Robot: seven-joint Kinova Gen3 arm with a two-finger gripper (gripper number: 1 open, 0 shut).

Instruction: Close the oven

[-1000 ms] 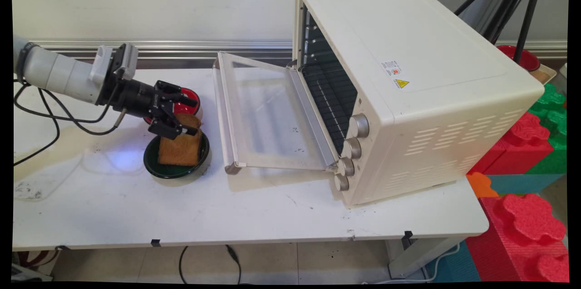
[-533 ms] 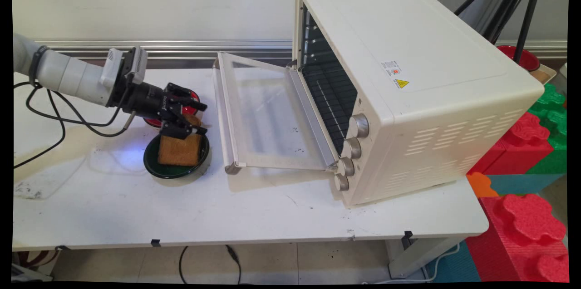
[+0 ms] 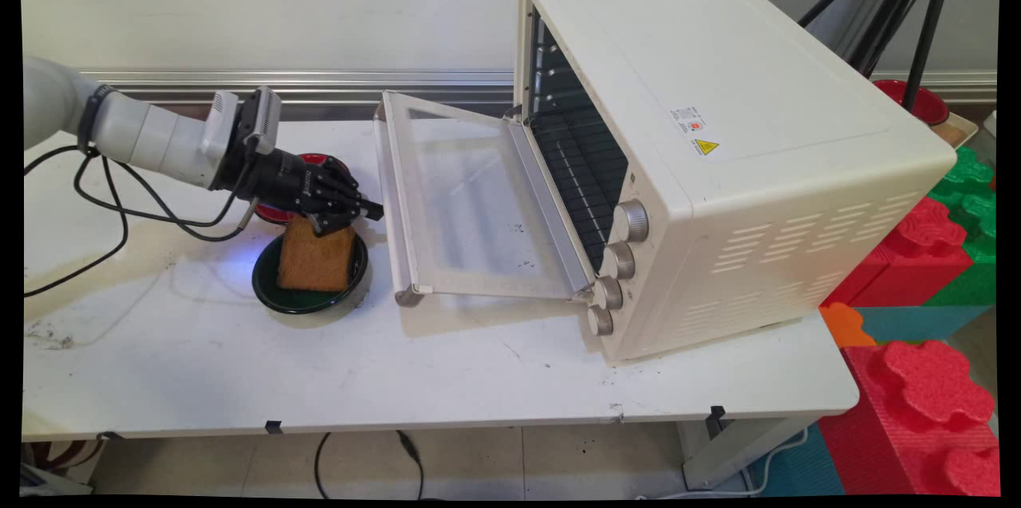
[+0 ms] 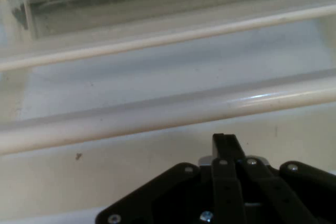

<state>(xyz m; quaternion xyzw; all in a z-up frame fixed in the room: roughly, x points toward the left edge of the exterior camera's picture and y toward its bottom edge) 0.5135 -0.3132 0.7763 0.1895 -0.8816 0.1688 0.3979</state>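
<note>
Main view — one toast, two bowls; gripper closed, empty.

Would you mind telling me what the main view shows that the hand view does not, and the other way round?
Only the main view shows the toast leaning in the dark green bowl, the red bowl behind it, the oven's knobs and the white table. Only the hand view shows the gripper close up, with its fingers closed together, nothing between them. Both show the gripper and the oven's open glass door just ahead of it.
</note>
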